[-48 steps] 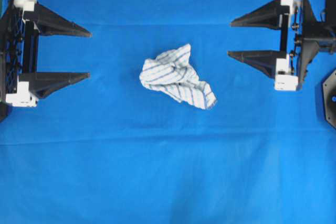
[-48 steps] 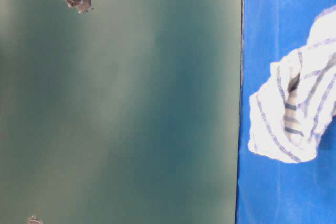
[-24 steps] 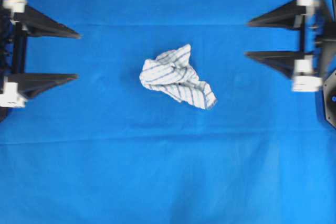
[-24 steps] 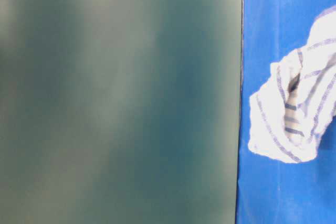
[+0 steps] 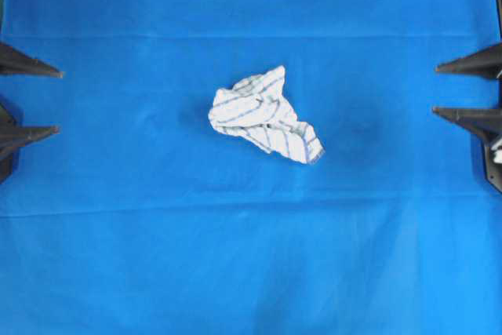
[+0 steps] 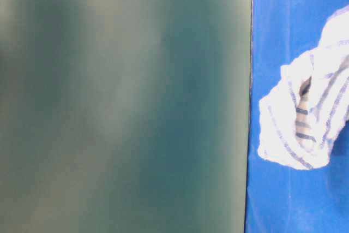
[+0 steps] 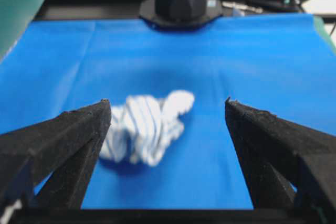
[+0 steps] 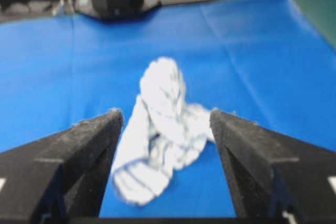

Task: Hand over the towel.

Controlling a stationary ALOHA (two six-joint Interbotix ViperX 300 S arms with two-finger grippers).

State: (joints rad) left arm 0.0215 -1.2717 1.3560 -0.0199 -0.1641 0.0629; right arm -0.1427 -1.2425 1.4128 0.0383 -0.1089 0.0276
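Towel (image 5: 263, 115) first: we see it crumpled in a loose heap near the middle of the blue cloth (image 5: 235, 256) that covers the surface, white with thin blue and grey stripes, one corner trailing toward the lower right in the overhead view. Nothing touches it.

Over on the left edge of that view we've got the left gripper (image 5: 27, 101), only its two dark fingertips poking into frame, spread wide with bare blue cloth between them and nothing in its hold. Across on the right edge, the right gripper (image 5: 463, 90) shows the same, two pointed tips set well apart and empty. Both sit well away from the towel, one on either side, tips aimed inward at it.

From the left wrist view we look out between the broad black fingers (image 7: 63, 145) and there's the towel (image 7: 144, 129) ahead, lying nearer the left finger, with the opposite arm's dark base (image 7: 181, 1) at the far edge of the cloth. The right wrist view gives us the towel (image 8: 157, 135) between its own fingers (image 8: 252, 156), soft and blurred. The table-level view catches the towel (image 6: 305, 118) at the right edge beside a dull green panel (image 6: 125, 102).
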